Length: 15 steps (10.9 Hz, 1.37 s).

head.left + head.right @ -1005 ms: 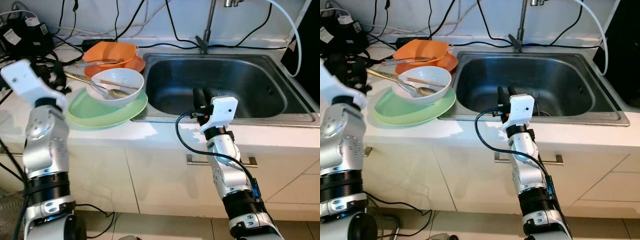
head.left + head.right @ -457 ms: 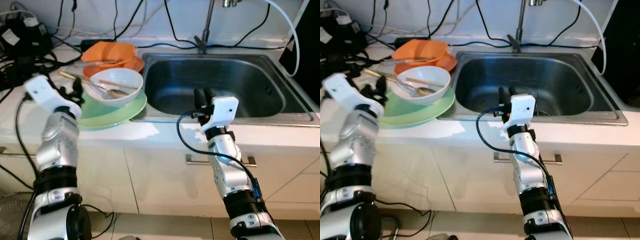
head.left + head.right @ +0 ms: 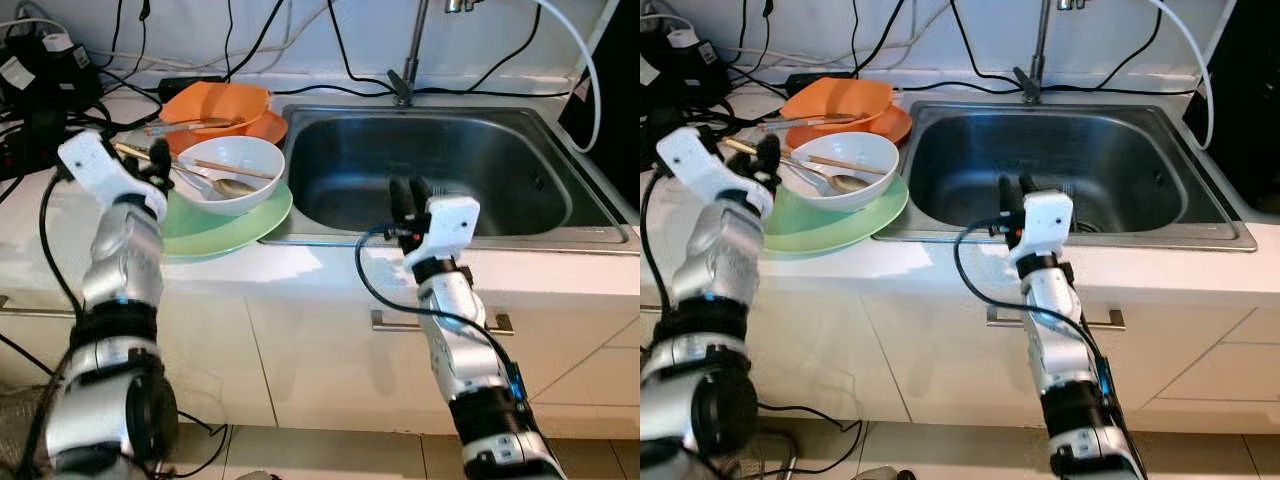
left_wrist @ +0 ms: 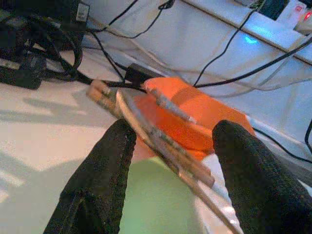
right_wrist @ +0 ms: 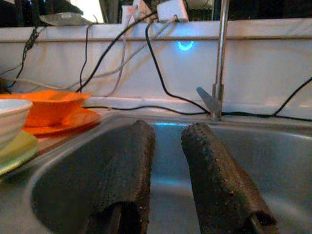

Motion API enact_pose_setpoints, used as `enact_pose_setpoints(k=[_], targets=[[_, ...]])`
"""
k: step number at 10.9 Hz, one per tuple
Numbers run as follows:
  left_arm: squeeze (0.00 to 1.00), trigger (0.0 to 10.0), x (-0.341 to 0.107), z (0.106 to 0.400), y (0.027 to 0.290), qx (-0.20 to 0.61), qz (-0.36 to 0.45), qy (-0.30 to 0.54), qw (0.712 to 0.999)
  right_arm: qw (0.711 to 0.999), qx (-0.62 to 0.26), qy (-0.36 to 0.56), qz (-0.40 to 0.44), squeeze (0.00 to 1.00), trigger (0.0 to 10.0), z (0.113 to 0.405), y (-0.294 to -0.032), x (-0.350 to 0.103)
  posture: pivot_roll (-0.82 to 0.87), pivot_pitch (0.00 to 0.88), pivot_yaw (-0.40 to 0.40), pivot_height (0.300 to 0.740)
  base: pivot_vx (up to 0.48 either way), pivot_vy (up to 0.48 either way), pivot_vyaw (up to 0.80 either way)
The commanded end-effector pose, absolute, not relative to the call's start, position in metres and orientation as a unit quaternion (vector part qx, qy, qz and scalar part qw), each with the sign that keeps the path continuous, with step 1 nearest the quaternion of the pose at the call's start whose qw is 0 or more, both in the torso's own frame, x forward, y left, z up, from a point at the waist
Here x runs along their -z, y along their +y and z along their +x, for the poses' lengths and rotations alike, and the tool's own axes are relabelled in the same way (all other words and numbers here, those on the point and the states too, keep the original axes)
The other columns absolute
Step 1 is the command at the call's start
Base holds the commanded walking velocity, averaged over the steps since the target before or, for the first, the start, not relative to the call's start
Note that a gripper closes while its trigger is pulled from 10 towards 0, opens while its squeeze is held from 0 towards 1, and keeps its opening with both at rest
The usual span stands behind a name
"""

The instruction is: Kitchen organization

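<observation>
A white bowl holding a metal spoon and wooden chopsticks sits on a green plate left of the sink. My left gripper is open at the bowl's left side. In the left wrist view the utensil handles run between its black fingers without being clamped. My right gripper hovers over the sink's front rim, its fingers slightly apart and holding nothing.
An orange bowl with utensils rests on an orange plate behind the white bowl. Black cables and power adapters crowd the back left of the counter. The faucet rises behind the sink. Cabinet doors with a handle lie below.
My left arm has swung in from the left counter edge toward the bowl, bringing its fingers around the utensil handles. The right arm has barely moved.
</observation>
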<state>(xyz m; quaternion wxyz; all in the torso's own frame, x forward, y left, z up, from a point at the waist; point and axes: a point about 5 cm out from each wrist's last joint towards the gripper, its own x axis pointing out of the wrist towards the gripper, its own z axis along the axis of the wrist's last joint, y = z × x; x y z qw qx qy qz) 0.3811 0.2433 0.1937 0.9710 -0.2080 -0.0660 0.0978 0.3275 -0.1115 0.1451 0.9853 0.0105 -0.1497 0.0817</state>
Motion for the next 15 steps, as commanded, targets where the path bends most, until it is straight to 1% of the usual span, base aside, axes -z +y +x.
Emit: enact_pose_setpoints(k=[1,3,4,5,15], targets=[[0.0,10.0,-0.2,0.384,0.245,-0.096,-0.203,-0.075,0.972,0.985,-0.081,-0.152,0.007,0.0,10.0,0.326,-0.112,-0.147,0.09,0.0,0.03,0.74,0.0,0.0,0.0],[0.0,10.0,-0.202,0.389,0.242,-0.094,-0.202,-0.078,0.972,0.986,-0.077,-0.149,0.004,0.0,10.0,0.323,-0.117,-0.146,0.07,0.0,0.031,0.74,0.0,0.0,0.0],[0.0,4.2,-0.201,0.391,0.239,-0.096,-0.204,-0.077,0.971,0.986,-0.076,-0.148,0.003,0.0,10.0,0.322,-0.118,-0.146,0.07,0.0,0.03,0.74,0.0,0.0,0.0],[0.0,0.0,-0.2,0.392,0.237,-0.095,-0.205,-0.077,0.971,0.987,-0.074,-0.145,0.002,0.0,10.0,0.321,-0.119,-0.145,0.06,0.0,0.029,0.74,0.0,0.0,0.0],[0.0,0.0,-0.197,0.393,0.237,-0.105,-0.214,-0.086,0.967,0.988,-0.076,-0.134,-0.002,0.0,10.0,0.322,-0.12,-0.145,0.06,0.0,0.019,0.74,0.0,0.0,0.0]])
